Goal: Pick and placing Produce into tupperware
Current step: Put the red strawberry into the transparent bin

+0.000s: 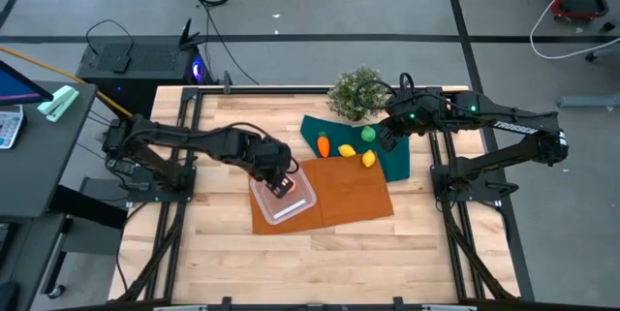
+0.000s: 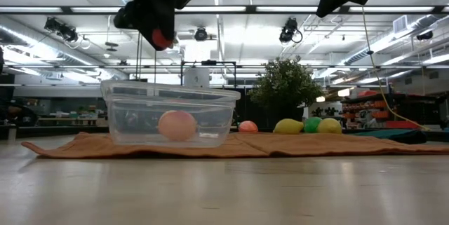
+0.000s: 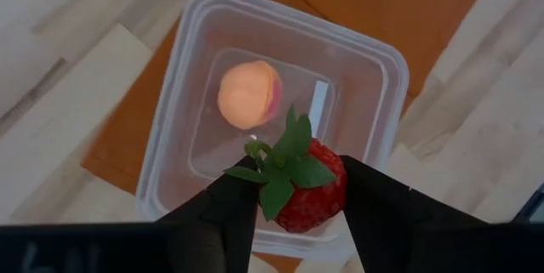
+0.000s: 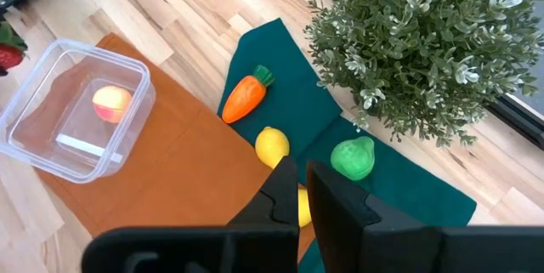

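A red toy strawberry (image 3: 310, 190) with a green leafy cap hangs above the clear square tupperware (image 3: 387, 60), with my left gripper (image 1: 281, 185) shut on it. In the tupperware lies a pale peach-red round fruit (image 3: 249, 94). The tupperware (image 1: 291, 206) stands on an orange cloth (image 1: 354, 195). An orange carrot (image 4: 246, 96), two yellow lemons (image 1: 347, 151) (image 1: 369, 159) and a green fruit (image 4: 353, 158) lie on the dark green cloth (image 1: 395, 161). My right gripper (image 4: 303, 175) hovers shut above them, touching nothing. My left gripper pinches the strawberry's red body (image 3: 327, 201) between its two fingers, one on each side. The fingers (image 3: 229, 213) come from above, slanting down. The strawberry is lifted clear, above the tupperware's far left part, with its leafy cap (image 3: 285, 158) toward the wrist.
A bushy potted plant (image 1: 356, 93) stands at the table's far edge behind the green cloth. Bare wooden table (image 1: 320, 263) stretches along the near side. Black frame rails (image 1: 184, 117) run along the table's left and right sides.
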